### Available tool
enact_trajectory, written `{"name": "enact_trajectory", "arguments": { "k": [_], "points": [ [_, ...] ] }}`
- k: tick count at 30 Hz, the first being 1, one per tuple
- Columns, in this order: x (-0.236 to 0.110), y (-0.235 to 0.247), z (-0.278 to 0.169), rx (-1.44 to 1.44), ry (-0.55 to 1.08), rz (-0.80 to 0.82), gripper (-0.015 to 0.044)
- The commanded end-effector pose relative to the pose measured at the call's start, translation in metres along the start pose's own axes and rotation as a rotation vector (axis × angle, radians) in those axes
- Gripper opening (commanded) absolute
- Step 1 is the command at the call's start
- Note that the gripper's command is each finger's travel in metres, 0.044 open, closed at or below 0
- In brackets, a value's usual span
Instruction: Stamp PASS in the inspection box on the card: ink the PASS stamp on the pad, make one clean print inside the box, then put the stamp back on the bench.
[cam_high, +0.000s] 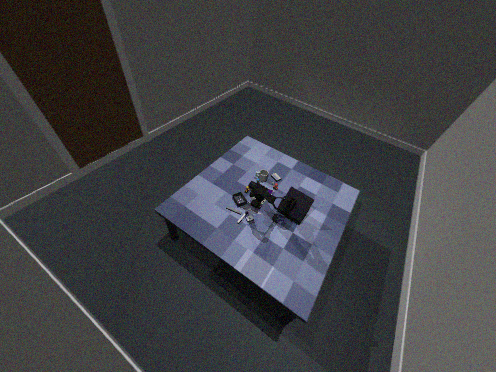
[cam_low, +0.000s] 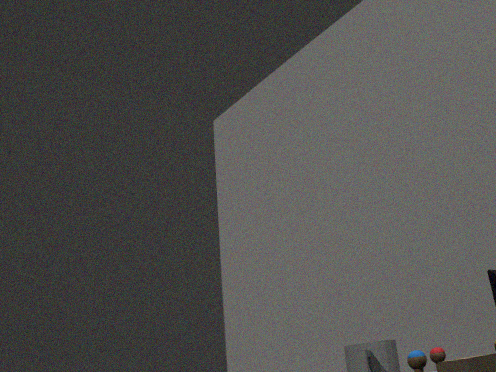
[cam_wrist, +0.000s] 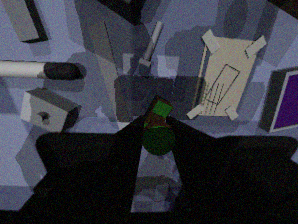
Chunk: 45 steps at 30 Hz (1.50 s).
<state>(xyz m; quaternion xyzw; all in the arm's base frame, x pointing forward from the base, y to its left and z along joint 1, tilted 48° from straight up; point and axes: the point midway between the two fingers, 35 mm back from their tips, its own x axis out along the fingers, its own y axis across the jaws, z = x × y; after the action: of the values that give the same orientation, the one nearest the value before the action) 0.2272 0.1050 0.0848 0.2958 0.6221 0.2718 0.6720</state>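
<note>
Now gripper (cam_wrist: 159, 131) clamping green-knobbed stamp (cam_wrist: 159, 139), card (cam_wrist: 223, 77) nearby

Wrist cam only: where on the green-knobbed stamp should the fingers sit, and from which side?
Grip the green stamp at its round knob, coming straight down from above. It stands upright with the knob on top and a square base below, so the knob's sides are what the fingers can close on. The gripper is already shut on it there.
</note>
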Motion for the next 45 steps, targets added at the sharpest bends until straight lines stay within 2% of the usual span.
{"name": "enact_trajectory", "arguments": {
  "k": [1, 45],
  "points": [
    [-0.003, 0.001, 0.001, -0.005, -0.004, 0.005, 0.0],
    [-0.024, 0.0, 0.001, -0.004, -0.005, 0.01, 0.0]
  ]
}}
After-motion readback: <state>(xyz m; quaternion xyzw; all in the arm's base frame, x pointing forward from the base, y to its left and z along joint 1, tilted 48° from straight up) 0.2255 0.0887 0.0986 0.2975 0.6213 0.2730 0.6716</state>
